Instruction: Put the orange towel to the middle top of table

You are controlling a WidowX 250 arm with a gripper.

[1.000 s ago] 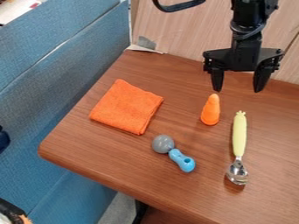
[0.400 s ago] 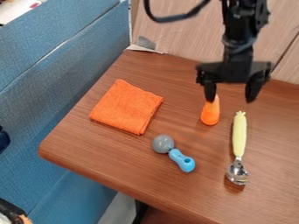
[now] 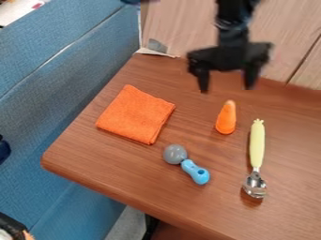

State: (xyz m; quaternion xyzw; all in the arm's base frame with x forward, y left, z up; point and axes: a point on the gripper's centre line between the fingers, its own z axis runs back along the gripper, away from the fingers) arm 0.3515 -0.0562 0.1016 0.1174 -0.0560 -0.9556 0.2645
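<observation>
Orange towel [image 3: 136,115], lower left of tool [image 3: 225,90], apart

At one o'clock, the black two-finger gripper [image 3: 226,89] is looking blurred; the top edge is cutting off its black jointed arm [image 3: 233,21]. Edges are cropping the brown wooden table [image 3: 294,215] from three to five o'clock.

A single camera looks down at a slant onto the tabletop [image 3: 194,197].

Orange towel [image 3: 136,115] flat on table [image 3: 100,168], left of orange cone [image 3: 226,117]; open jaws [image 3: 225,89] above.
</observation>
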